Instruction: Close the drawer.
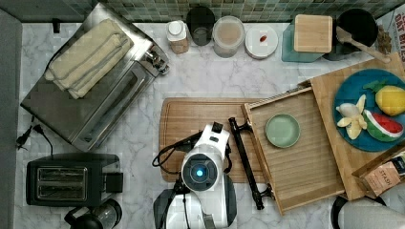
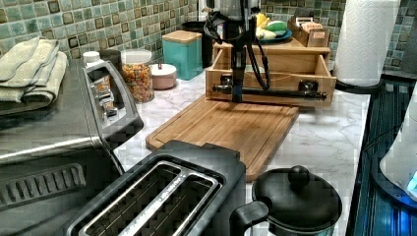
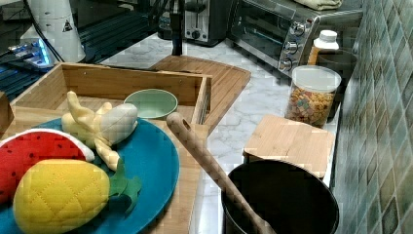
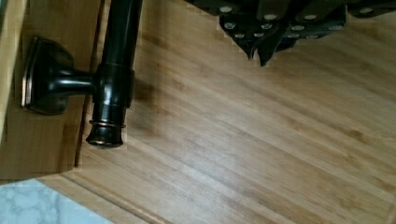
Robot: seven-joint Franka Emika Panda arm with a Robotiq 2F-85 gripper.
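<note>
Now drawer (image 1: 305, 157) pulled open; jaws (image 4: 258, 52) nearly together, just beside its black handle (image 4: 114, 70), holding nothing.

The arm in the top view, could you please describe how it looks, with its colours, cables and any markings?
The arm has a glossy white, rounded casing with black sections at the joints. A round blue light glows on top of one segment in the top view. Black cables loop loosely beside it. The claw is black, with small silver screw heads along its underside in the wrist view. I see no lettering.

Box (image 1: 385, 175), top view's right edge: reads "STASH".
</note>
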